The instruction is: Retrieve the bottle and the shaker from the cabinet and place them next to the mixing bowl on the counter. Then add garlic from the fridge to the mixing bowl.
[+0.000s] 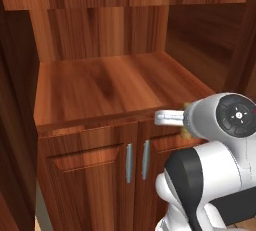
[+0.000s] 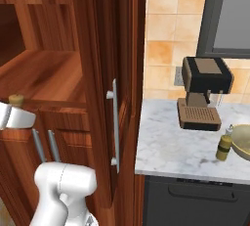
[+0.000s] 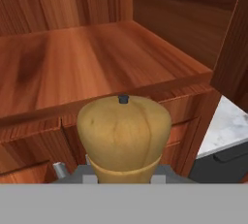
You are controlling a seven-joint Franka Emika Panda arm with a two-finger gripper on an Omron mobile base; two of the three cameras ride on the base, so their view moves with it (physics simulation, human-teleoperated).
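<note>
A tan wooden shaker (image 3: pixel 123 131) with a domed top and a small dark knob sits between my fingers in the hand view. My gripper (image 3: pixel 123 175) is shut on its lower part, in front of the cabinet (image 1: pixel 107 82) shelf edge. From the left base view the gripper (image 1: pixel 170 118) hangs just off the shelf's front right corner. In the right base view the gripper (image 2: pixel 14 117) is at the far left, with the shaker's tan top (image 2: pixel 16 100) above it. The olive-green bottle (image 2: pixel 224 145) stands on the marble counter (image 2: pixel 171 146) beside the mixing bowl (image 2: pixel 242 139).
An open cabinet door (image 2: pixel 114 98) with a silver bar handle stands between the shelf and the counter. A brown and black coffee machine (image 2: pixel 202 93) sits at the back of the counter. Two lower cabinet doors (image 1: pixel 95 175) with slim handles are closed below the shelf.
</note>
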